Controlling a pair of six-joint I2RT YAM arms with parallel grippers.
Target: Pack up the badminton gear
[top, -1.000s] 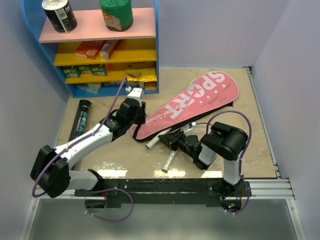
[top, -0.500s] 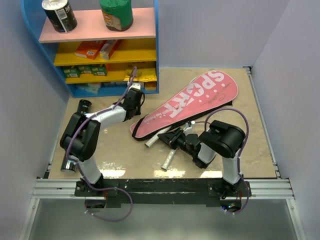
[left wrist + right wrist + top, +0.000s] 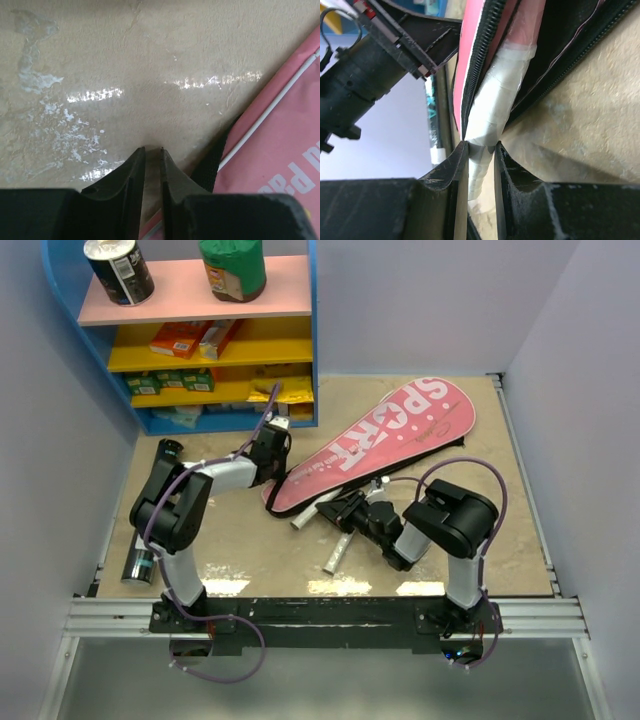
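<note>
The pink cover (image 3: 395, 435) with white "SPORT" lies slanted on the table, its zip open along the near edge. My right gripper (image 3: 347, 513) (image 3: 480, 145) is shut on a white-wrapped racket handle (image 3: 495, 100) that runs into the open cover (image 3: 470, 55). A second handle (image 3: 335, 555) lies on the table below it. My left gripper (image 3: 270, 453) (image 3: 152, 149) hovers at the cover's narrow end, beside its black edge (image 3: 220, 155). Its jaws stand nearly together with a thin slit; whether they pinch anything is unclear. The black tube (image 3: 148, 515) lies at the left, partly behind the left arm.
A blue shelf unit (image 3: 313, 360) with snack cans (image 3: 120, 270) and boxes (image 3: 185, 338) stands at the back left. Walls close in both sides. A metal rail (image 3: 320, 615) runs along the near edge.
The left arm has lowered its gripper to just above the table at the cover's narrow end, and its jaws have narrowed. The right gripper has shifted slightly back with the handle.
</note>
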